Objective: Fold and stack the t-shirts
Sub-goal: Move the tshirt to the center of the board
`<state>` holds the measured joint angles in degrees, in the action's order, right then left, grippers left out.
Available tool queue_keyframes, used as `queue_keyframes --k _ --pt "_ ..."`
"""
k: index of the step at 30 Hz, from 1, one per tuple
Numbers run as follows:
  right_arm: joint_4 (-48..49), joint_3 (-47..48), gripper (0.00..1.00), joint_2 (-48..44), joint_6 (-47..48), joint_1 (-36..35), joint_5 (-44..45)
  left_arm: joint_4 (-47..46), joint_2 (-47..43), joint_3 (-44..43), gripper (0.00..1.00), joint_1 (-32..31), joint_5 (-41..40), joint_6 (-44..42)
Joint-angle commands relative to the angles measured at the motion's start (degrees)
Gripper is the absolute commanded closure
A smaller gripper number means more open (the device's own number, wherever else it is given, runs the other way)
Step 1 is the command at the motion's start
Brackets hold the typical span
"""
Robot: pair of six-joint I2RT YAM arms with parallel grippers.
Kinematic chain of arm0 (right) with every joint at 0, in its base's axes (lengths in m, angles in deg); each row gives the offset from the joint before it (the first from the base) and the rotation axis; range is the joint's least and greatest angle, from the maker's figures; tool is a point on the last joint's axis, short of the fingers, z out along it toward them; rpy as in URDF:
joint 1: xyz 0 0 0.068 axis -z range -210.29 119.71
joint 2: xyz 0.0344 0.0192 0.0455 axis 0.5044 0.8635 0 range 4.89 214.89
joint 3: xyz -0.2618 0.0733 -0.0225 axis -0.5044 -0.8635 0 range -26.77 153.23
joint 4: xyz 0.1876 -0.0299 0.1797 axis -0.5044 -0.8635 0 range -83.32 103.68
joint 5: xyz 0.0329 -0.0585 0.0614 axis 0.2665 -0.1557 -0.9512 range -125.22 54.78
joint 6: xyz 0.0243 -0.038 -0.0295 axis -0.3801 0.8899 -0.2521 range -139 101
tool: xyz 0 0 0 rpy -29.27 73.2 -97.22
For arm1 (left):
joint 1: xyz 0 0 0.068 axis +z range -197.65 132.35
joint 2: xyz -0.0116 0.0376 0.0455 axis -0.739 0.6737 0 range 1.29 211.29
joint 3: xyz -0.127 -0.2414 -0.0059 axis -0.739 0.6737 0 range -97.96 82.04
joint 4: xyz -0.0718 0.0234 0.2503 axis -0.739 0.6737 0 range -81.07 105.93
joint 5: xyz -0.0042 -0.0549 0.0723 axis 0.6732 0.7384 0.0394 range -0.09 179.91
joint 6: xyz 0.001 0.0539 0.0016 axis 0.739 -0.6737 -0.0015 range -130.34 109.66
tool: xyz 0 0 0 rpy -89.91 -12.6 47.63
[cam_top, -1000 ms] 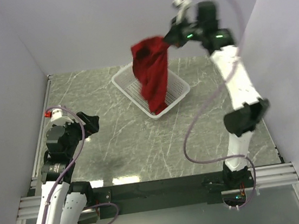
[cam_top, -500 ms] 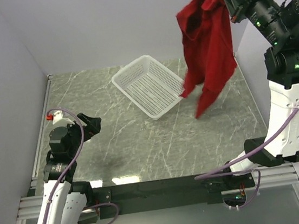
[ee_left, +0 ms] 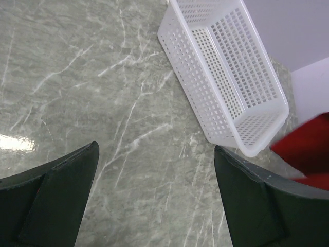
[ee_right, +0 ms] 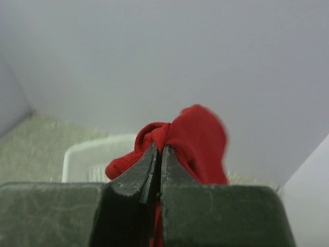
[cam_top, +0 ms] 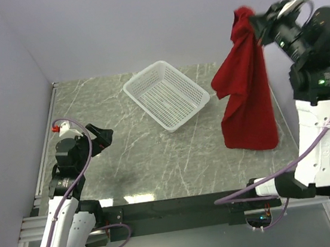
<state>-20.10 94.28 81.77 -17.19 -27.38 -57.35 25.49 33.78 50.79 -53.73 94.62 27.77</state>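
The grey-green, white-veined marble counter [cam_top: 157, 160] is boxed in by plain pale-lilac walls [cam_top: 111, 27] at the back and on both sides. A white plastic mesh basket [cam_top: 141, 75] sits skewed near the far edge. High by the right wall, the right pincer [cam_top: 256, 25] is clamped on a bunch of the deep-red t-shirt [cam_top: 247, 95]. The shirt hangs beside the basket over the counter's right part. The left pincer [cam_top: 100, 137] gapes wide, holding nothing, low on the left.

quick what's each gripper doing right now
left gripper: open, holding nothing
right gripper: shut on the red t-shirt, which hangs from it
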Motion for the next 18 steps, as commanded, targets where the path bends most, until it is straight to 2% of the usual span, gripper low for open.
queue_keyframes --k 1,5,8,10,11,12,15,18 --pt "1.52 -16.47 1.0 -4.1 2.24 0.6 -5.54 -2.75 0.03 -2.24 0.01 -0.24 2.06 1.35" --pt "2.58 -34.36 1.0 -8.58 4.96 0.6 -10.91 -5.48 0.64 -1.19 0.01 -0.15 4.86 3.28" --pt "2.66 -46.05 0.93 -11.66 8.47 0.6 -12.15 -7.67 2.4 -0.4 0.01 -0.24 7.94 4.95" --pt "0.75 -52.92 0.78 -13.94 11.63 0.6 -13.8 -9.34 4.15 -0.13 0.01 -0.24 9.78 6.36" --pt "0.47 -55.03 0.66 -14.82 13.12 0.6 -13.82 -10.05 4.77 0.22 0.01 -0.24 10.23 6.89" --pt "0.21 -56.88 0.39 -16.66 13.92 0.6 -13.47 -11.44 5.38 0.22 0.01 -0.24 10.49 7.5" --pt "-0.85 -60.75 0.24 -19.91 15.51 0.6 -12.06 -14.96 8.55 0.57 0.01 -0.85 11.55 10.05" --pt "-1.38 -62.25 0.21 -21.68 15.6 0.6 -12.58 -16.55 14.24 0.05 0.01 -2.96 11.11 12.16"
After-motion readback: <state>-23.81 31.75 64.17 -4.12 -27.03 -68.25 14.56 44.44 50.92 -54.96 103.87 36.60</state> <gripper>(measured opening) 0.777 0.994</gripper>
